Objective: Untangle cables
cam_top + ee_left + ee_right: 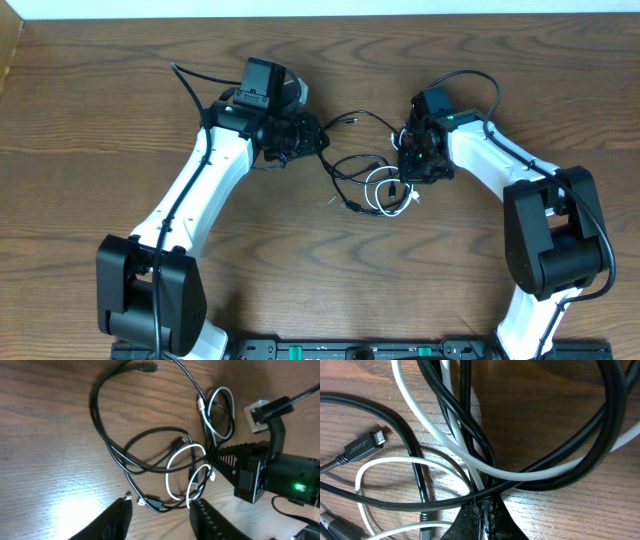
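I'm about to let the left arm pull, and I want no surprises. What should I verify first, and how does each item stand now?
1. Left gripper open, holding nothing: ok.
2. Right gripper shut on the cables: ok.
3. Which cord the right gripper pinches: cannot tell.
4. Black cable free of white cable: not ok, the loops are interlaced.
5. Plug end lying within the left gripper's opening: ok.

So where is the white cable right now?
In the overhead view the white cable lies in small loops mid-table, tangled with the black cable, between the two arms and nearer the right arm.
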